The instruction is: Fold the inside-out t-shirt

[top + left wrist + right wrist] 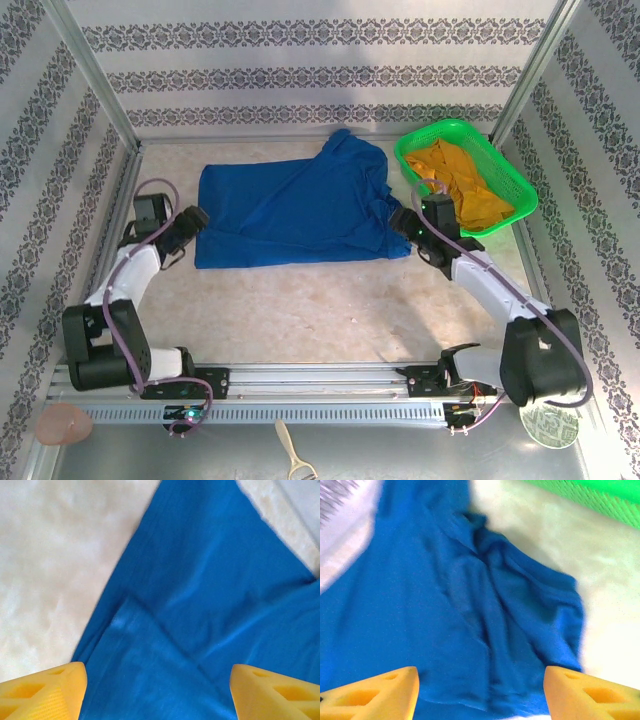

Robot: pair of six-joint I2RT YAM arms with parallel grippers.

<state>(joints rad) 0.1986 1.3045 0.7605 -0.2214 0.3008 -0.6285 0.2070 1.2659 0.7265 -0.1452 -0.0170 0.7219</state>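
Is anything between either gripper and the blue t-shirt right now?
Nothing visible does. The left gripper sits at the left edge of the t-shirt, the right gripper at its right edge, both open over blue cloth. The green basket holding the orange garment lies off to the right, out of both paths.

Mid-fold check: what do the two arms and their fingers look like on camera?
The left arm and right arm have white links, black joints and looping lilac cables. Their fingers are yellow wedges with hollow cut-outs.

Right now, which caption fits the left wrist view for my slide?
Left arm's yellow fingers, spread apart, above the royal-blue t-shirt lying on the pale table.
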